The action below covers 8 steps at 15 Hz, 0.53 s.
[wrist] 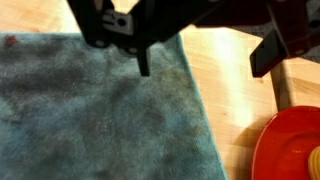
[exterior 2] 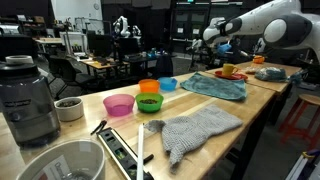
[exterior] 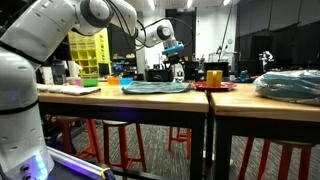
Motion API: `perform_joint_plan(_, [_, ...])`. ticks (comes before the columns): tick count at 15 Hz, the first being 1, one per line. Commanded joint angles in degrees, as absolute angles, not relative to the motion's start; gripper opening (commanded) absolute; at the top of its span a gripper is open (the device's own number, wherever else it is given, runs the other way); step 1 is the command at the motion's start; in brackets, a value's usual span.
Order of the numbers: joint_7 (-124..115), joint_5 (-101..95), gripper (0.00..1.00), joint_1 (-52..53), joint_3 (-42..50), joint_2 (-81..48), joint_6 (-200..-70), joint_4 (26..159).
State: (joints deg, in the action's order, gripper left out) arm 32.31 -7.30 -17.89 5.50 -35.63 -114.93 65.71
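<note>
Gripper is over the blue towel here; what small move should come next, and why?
Likely lower straight down a little. The gripper hangs above the blue towel with jaws apart and empty, straddling the towel's edge beside the red plate; it is not yet touching the cloth.

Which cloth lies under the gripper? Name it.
The teal towel beside the red plate, directly below the gripper; the grey knitted cloth lies far off.
</note>
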Motion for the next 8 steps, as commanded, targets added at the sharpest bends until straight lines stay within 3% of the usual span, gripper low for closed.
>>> perform_joint_plan(1, [36.40, -5.37, 1.00, -19.45, 4.63, -29.38, -111.56, 71.77])
perform_joint_plan(8, [35.38, -6.84, 1.00, -19.25, 6.21, -18.96, -115.58, 84.94])
